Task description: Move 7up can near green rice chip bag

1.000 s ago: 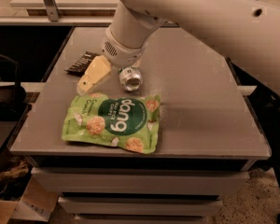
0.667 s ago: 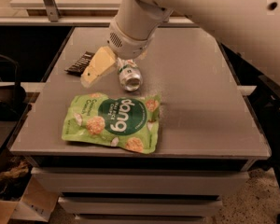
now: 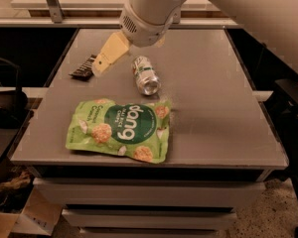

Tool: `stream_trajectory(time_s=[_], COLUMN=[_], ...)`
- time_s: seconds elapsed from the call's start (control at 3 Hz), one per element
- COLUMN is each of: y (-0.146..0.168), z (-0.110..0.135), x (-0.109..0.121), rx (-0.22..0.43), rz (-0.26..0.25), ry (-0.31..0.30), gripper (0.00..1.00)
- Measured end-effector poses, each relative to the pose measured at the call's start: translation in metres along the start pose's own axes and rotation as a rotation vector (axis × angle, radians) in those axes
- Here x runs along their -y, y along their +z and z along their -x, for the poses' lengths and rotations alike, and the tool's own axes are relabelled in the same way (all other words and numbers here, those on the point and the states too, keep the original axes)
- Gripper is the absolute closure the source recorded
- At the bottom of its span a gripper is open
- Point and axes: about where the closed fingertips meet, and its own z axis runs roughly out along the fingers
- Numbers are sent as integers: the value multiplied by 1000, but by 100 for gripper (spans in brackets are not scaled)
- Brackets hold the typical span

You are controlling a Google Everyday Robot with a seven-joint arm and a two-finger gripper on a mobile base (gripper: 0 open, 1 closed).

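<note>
The 7up can (image 3: 146,75) lies on its side on the grey table (image 3: 213,108), its shiny end facing the front. The green rice chip bag (image 3: 119,130) lies flat just in front of the can, with a small gap between them. My gripper (image 3: 124,58) hangs above the table behind and to the left of the can, open and holding nothing. One cream finger (image 3: 109,56) points down to the left, clear of the can. The other finger is mostly hidden behind the white wrist.
A flat dark wrapped bar (image 3: 83,68) lies near the table's left edge, just beside the cream finger's tip. The white arm reaches in from the upper right. A drawer unit sits under the table, and dark furniture stands on both sides.
The gripper has lifted and drawn back up and away from the can. The can now lies free in front of it. The bag has not moved.
</note>
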Motion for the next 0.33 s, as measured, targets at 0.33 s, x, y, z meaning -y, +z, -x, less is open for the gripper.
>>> stream_trajectory(time_s=[0.33], y=[-4], z=[2], x=[4], rx=[6], rz=[-4], ry=[2], gripper=[0])
